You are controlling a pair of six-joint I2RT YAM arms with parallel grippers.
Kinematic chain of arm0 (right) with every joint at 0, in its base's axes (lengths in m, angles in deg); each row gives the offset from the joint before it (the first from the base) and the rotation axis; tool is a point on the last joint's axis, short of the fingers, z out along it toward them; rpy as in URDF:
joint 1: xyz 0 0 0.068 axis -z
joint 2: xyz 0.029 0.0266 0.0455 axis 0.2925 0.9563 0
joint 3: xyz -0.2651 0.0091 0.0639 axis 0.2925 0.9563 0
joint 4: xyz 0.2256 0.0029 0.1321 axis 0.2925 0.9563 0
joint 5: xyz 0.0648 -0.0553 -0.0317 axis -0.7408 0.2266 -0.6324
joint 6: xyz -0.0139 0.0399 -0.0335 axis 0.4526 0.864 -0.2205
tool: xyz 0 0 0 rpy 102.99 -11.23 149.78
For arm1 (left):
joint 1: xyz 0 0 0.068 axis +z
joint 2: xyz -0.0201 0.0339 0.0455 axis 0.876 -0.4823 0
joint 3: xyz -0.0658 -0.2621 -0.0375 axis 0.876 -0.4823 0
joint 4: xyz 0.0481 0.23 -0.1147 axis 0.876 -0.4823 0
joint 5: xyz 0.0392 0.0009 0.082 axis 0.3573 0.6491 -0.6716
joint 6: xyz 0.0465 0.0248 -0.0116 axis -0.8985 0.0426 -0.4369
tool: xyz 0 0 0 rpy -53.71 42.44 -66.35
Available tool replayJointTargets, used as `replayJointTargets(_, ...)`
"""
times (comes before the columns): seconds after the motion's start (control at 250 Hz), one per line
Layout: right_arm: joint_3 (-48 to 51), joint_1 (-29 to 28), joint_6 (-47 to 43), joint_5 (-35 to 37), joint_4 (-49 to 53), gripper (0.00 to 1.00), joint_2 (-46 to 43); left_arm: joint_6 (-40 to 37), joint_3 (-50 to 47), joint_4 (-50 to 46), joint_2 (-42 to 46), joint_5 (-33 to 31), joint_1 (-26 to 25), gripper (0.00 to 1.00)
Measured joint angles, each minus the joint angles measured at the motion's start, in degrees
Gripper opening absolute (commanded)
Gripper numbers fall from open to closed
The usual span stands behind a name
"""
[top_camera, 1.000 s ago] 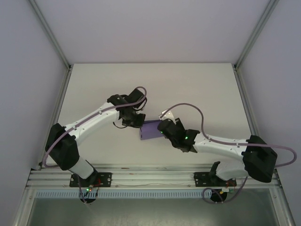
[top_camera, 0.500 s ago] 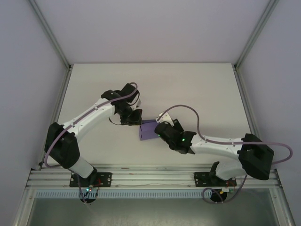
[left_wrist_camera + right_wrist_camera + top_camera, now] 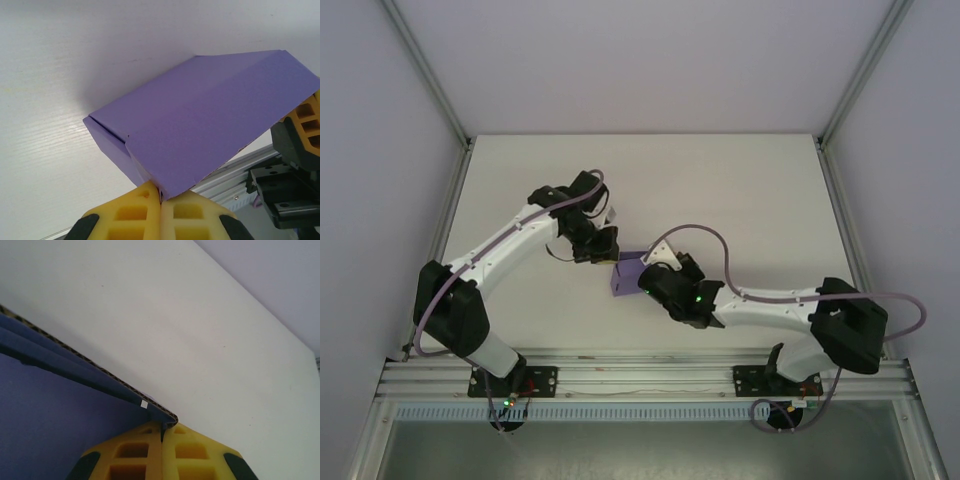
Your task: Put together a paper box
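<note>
We take this to be the closing stage. The purple thin-card paper box [image 3: 623, 280] is already folded into a shallow rectangular shape. It is held up above the white table [image 3: 740, 190], near the table's middle and a little toward its near edge.

The left gripper [image 3: 609, 254] sits on the table's far-left side of the box. Its yellow jaws are pressed together, with the tips touching a lower corner of the card (in the left wrist view a slanted top panel rises away from that corner).

The right gripper [image 3: 646, 282] meets the box from the table's near-right side. Its jaws are also together against a corner, and we cannot tell whether any card is nipped between them.

Next, we judge, one arm must brace the box while the other presses the raised panel flat. The card is light, so an unbraced push may simply push it away.
</note>
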State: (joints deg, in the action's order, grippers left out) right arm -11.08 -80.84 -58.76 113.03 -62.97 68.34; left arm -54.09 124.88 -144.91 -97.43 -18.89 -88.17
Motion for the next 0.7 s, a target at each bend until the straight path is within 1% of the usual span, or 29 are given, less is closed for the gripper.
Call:
replayJointTargets(0.172,-0.5,-0.5,-1.2,0.9,0.2,0.00,0.8,-2.1,0.1,-1.2,0.0,0.7,0.7,0.00)
replayJointTargets(0.328,-1.4,-0.6,-2.2,1.6,0.8,0.00,1.9,-2.0,-0.2,-0.9,0.0,5.5,3.6,0.00)
replayJointTargets(0.428,-1.5,-0.7,-2.5,1.7,1.0,0.00,2.0,-1.8,-0.2,-0.9,0.0,7.5,4.2,0.00)
replayJointTargets(0.568,-1.5,-0.7,-3.3,2.1,1.4,0.00,2.1,-0.3,-0.3,-0.2,0.0,9.6,4.6,0.00)
replayJointTargets(0.7,-1.7,-0.7,-4.3,2.5,1.3,0.00,2.7,3.8,-2.0,2.3,0.0,11.7,5.6,0.00)
